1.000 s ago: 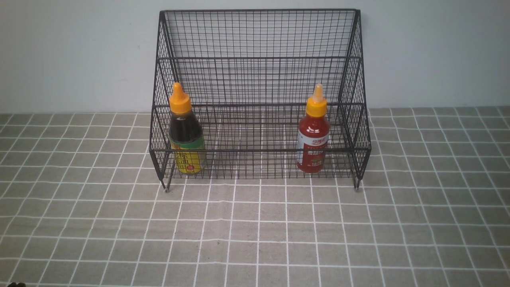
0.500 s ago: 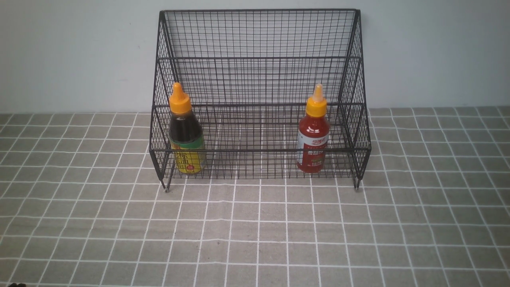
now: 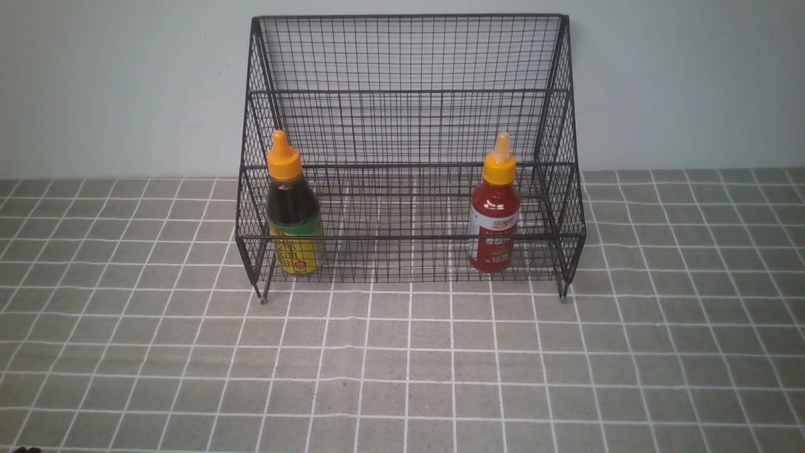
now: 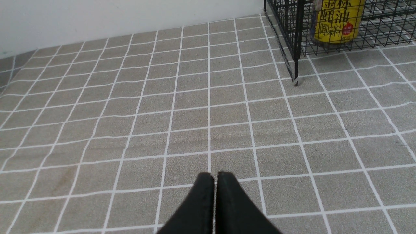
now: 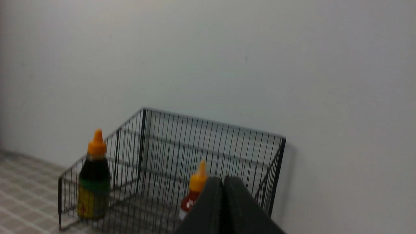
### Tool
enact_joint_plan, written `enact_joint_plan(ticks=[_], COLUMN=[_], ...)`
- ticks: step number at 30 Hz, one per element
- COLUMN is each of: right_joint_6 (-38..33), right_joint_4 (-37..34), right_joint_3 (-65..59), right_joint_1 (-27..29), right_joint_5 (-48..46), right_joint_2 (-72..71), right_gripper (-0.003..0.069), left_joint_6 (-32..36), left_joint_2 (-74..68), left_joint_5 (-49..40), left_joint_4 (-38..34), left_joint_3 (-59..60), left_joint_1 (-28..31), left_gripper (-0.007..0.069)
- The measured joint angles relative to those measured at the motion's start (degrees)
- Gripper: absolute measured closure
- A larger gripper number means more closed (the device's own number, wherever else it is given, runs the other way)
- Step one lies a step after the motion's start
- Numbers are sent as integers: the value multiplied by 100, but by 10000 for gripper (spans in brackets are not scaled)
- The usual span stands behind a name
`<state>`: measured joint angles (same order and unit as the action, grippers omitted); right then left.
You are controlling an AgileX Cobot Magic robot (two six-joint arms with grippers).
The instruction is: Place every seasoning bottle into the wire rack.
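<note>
Both seasoning bottles stand upright inside the black wire rack (image 3: 409, 126), on its lowest front step. The dark brown bottle (image 3: 293, 214) with a yellow-green label is at the rack's left end. At the right end is the slimmer red bottle (image 3: 494, 217). Neither arm shows in the front view. In the left wrist view my left gripper (image 4: 215, 175) is shut and empty above the checked cloth, well short of the rack's front left foot (image 4: 295, 81). My right gripper (image 5: 223, 179) is shut and empty, raised, with the red bottle (image 5: 195, 188) partly hidden behind it.
A grey cloth with white grid lines (image 3: 402, 365) covers the table in front of the rack. A pale wall (image 3: 692, 82) rises directly behind the rack.
</note>
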<state>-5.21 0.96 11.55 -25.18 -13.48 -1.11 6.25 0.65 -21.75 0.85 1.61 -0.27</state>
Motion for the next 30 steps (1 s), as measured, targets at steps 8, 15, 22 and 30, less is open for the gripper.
enact_joint_plan(ticks=[8, 15, 22, 30], right_joint_6=[-35, 73, 371, 521], right_joint_4=[-17, -47, -96, -96], right_joint_3=[-1177, -1299, -1288, -1288], right_joint_1=[794, 2037, 2612, 2626], right_joint_5=[-24, -647, -751, -753], right_joint_2=[0, 11, 11, 11], right_gripper=[672, 672, 672, 672], left_joint_6=[0, 0, 0, 0], left_joint_2=[0, 0, 0, 0], left_joint_5=[0, 0, 0, 0], left_joint_4=[0, 0, 0, 0], left_joint_3=[0, -5, -5, -5], left_joint_1=[0, 0, 0, 0], left_gripper=[631, 631, 631, 631])
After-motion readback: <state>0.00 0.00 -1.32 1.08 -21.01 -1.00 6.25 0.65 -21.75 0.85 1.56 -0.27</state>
